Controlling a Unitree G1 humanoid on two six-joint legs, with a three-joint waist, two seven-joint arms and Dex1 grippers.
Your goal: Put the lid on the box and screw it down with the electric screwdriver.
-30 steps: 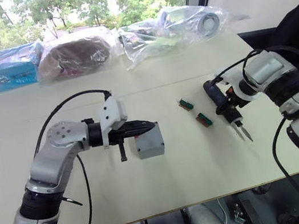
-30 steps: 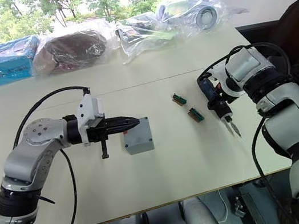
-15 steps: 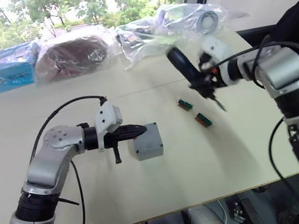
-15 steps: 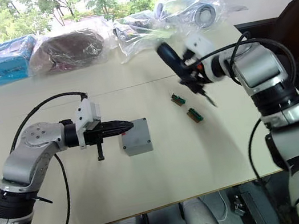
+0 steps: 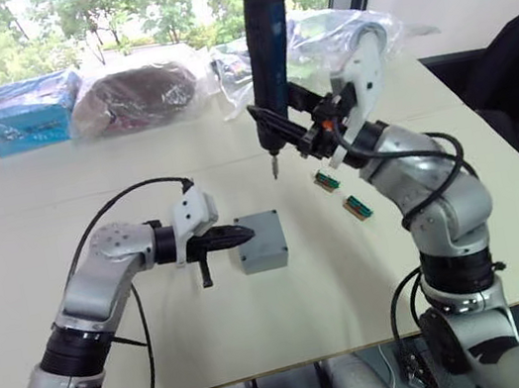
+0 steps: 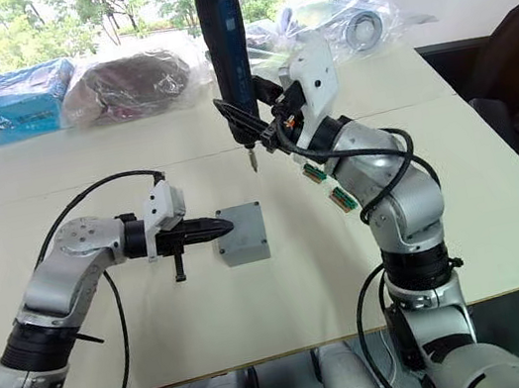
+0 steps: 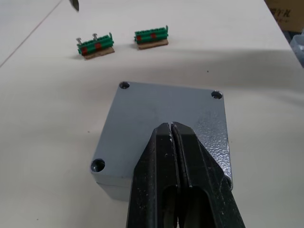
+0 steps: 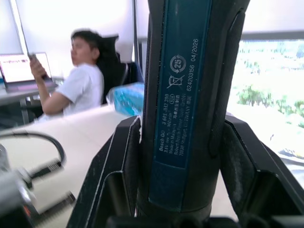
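The grey lid (image 7: 166, 102) lies flat on the grey box (image 6: 246, 254) near the middle of the table, with open screw holes at its corners. My left gripper (image 7: 170, 125) is shut and holds nothing; its tips lie over the lid from the box's left side. My right gripper (image 8: 183, 190) is shut on the electric screwdriver (image 5: 269, 47). The screwdriver stands upright in the air, and its bit (image 5: 275, 166) points down at the table a little behind the box.
Two small green-and-red pieces (image 5: 326, 180) (image 5: 355, 207) lie to the right of the box. Plastic-bagged items (image 5: 132, 96) and a blue package (image 5: 19, 114) line the far edge. A seated person (image 8: 80, 80) shows in the right wrist view.
My right arm lifted the screwdriver from low at the table's right side and swung it left, upright, behind the box. The left gripper stayed at the box.
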